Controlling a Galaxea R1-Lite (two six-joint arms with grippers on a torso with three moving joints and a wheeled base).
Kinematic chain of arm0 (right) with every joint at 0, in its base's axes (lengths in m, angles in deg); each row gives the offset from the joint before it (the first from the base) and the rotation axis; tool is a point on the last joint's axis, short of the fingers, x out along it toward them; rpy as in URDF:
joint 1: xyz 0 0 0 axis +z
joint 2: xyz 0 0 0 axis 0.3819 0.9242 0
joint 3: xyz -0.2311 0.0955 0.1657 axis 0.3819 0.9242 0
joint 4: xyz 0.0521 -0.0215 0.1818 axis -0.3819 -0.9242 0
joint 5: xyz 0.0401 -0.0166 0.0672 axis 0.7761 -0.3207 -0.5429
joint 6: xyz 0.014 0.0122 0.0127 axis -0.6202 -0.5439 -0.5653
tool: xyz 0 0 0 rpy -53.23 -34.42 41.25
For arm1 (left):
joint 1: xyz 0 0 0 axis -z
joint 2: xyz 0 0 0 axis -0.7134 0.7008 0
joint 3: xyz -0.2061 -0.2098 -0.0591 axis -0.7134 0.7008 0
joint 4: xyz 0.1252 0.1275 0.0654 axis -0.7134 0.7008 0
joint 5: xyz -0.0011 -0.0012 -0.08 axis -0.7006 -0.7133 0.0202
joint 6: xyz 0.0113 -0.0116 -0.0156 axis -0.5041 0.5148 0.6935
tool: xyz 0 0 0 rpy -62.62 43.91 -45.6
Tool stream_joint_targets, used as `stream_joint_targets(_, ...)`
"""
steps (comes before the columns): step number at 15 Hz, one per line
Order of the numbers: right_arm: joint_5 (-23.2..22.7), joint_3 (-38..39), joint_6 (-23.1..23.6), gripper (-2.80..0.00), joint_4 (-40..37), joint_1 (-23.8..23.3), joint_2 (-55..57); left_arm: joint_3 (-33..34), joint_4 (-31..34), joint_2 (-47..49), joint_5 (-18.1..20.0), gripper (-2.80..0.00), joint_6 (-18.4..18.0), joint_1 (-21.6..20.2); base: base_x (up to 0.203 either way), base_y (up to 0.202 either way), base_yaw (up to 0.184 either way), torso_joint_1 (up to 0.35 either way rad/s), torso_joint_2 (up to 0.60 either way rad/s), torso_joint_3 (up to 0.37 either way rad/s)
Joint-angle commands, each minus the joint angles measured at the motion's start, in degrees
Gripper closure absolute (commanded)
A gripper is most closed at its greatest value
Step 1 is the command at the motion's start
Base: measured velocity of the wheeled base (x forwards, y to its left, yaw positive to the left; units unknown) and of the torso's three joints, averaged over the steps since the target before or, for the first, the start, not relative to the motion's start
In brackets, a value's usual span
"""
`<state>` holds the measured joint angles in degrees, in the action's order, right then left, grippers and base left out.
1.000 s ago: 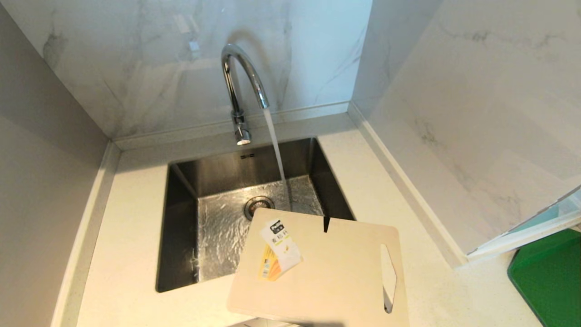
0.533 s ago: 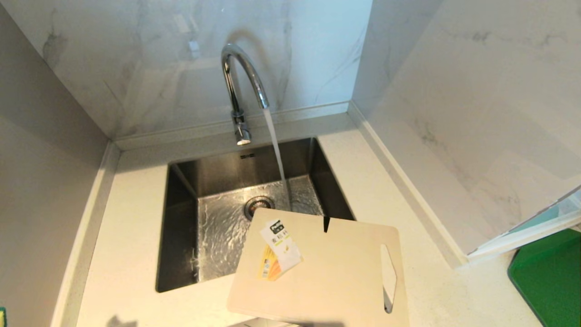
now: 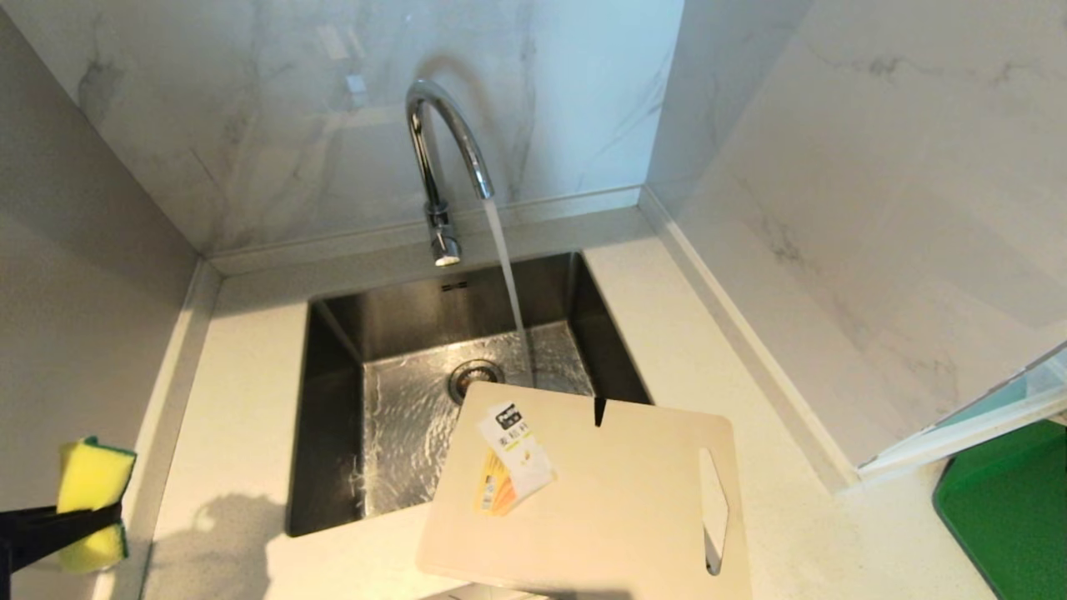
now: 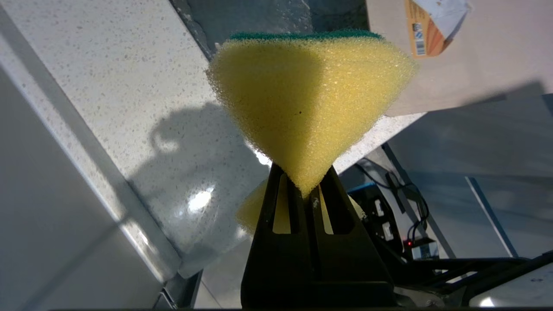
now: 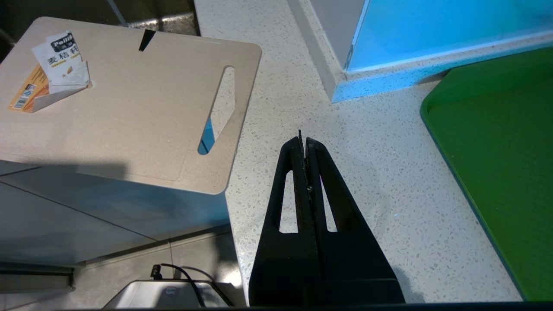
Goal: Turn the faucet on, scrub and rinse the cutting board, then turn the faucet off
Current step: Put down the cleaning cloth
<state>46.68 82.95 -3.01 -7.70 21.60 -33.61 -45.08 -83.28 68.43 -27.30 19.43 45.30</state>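
Currently the faucet (image 3: 442, 150) is running, its stream falling into the sink (image 3: 333, 400) just behind the far edge of the cutting board (image 3: 600, 500). Board lies flat at the front of the countertop (image 3: 233, 400), its far left corner overhanging the sink's front right corner, its near edge past the counter's front edge; paper label (image 3: 510, 457) on top.

My left gripper (image 4: 302, 190) is clamped tight on a yellow sponge (image 3: 87, 492), green scouring face pointing away from the wrist; it sits at the counter's front left corner, well apart from the board. Right gripper (image 5: 304, 142) is fully closed on nothing, parked over the counter between the board and the green mat (image 5: 497, 172).

Risks from here, my judgement:
- Board is unsupported on two sides and nobody holds it; scrub pressure near the overhang could tip or slide it.
- Sponge is pinched across its middle; sideways drag may twist it out.
- Label may snag or tear.
- Board is dry; stream misses it.
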Motion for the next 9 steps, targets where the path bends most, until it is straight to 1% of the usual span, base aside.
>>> stream_joint_targets(1, -0.04, 0.00, 0.03, 0.00, 0.00, -0.03, 0.07, -5.94, -0.52, 15.55, 0.18, 0.00, -0.64, 0.02, 0.000, 0.000, 0.000, 0.000, 0.00, 0.000)
stream_joint_targets(4, -0.04, 0.00, 0.03, 0.00, 0.00, 0.00, 0.00, -14.11, -1.06, 28.37, -0.18, 0.00, -1.36, -0.03, 0.000, 0.000, 0.000, 0.000, 0.00, 0.000)
stream_joint_targets(5, -0.04, 0.00, 0.03, 0.00, 0.00, -0.03, 0.07, -16.62, -1.16, 32.37, -1.00, 0.00, -1.36, -0.21, 0.000, 0.000, 0.000, 0.000, 0.00, 0.000)
stream_joint_targets(7, -0.04, 0.00, 0.03, 0.00, 0.00, 0.03, 0.01, -20.39, -1.32, 39.36, -3.93, 0.00, -0.93, -0.97, 0.000, 0.000, 0.000, 0.000, 0.00, 0.000)
stream_joint_targets(8, -0.04, 0.00, 0.03, 0.00, 0.00, -0.03, 0.07, -22.44, -1.34, 42.55, -5.92, 0.00, -0.14, -1.65, 0.000, 0.000, 0.000, 0.000, 0.00, 0.000)
stream_joint_targets(9, -0.04, 0.00, 0.03, 0.00, 0.00, -0.03, 0.07, -24.51, -1.32, 45.26, -8.27, 0.00, 1.38, -2.62, 0.000, 0.000, 0.000, 0.000, 0.00, 0.000)
